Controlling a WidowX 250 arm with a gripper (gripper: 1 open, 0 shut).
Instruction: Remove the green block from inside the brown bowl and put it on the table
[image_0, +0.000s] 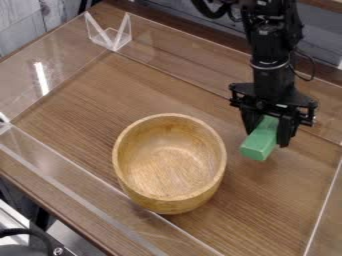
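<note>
The brown bowl (170, 161) is a round light wooden bowl at the middle front of the table (120, 95), and its inside shows only wood grain. To its right, the black gripper (273, 130) points straight down and is shut on the green block (262, 144). The bright green bar hangs tilted below the fingers, outside the bowl and close over the tabletop. Whether its lower end touches the wood I cannot tell.
Clear acrylic walls (54, 185) run around the table's edges. A small clear stand (108, 32) sits at the back left. The black arm (271, 35) rises from the gripper to the top of the view.
</note>
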